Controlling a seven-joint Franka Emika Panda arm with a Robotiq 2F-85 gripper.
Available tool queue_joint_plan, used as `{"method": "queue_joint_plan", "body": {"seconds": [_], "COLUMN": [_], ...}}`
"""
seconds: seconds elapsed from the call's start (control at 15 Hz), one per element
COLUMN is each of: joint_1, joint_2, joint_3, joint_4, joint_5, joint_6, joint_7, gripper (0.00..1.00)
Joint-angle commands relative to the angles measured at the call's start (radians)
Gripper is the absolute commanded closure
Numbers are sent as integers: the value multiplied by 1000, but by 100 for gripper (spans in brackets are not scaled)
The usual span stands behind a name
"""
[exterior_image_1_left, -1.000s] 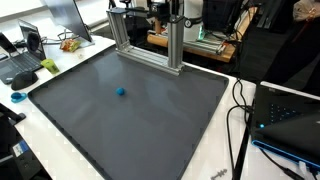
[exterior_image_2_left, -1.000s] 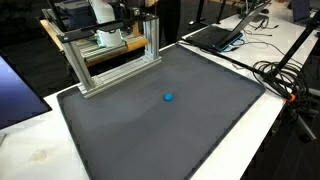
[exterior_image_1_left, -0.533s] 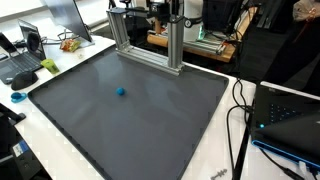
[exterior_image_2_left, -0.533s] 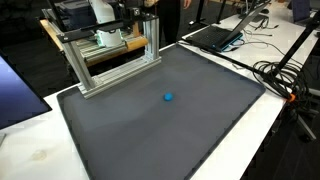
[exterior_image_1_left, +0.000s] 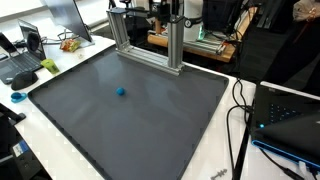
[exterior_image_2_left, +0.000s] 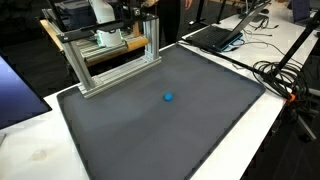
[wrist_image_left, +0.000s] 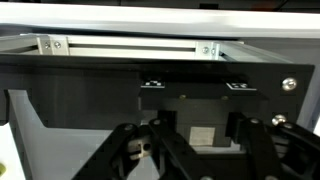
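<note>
wrist view puts the gripper (wrist_image_left: 190, 150) by a metal frame (wrist_image_left: 130, 47), jaw gap unclear.

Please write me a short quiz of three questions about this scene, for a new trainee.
1. True or false: the blue ball lies on the dark mat.
2. What stands at the far edge of the mat? A) an aluminium frame B) a bucket C) a plant
3. How many balls lie on the mat?
Key: 1 true; 2 A; 3 one.
</note>
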Motion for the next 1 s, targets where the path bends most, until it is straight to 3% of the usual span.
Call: {"method": "queue_joint_plan", "body": {"seconds": [0.0,0.13,0.2,0.33,0.6,0.87,0.93], "joint_1": [8,10,11,13,19,20,22], "joint_2": [6,8,10,13,29,39,42], "joint_3": [-9,-9,-9,-7,-3,-3,-1], "joint_4": [-5,-7,-8,-9,-8,-9,-8], "joint_5": [-9,-6,-6,-5,-4,-5,-5], "joint_6": [12,16,17,20,22,26,27], "joint_7": [-17,-18,-19,-19,-25,-26,-24], "gripper": [62,58,48,43,42,52,73]}}
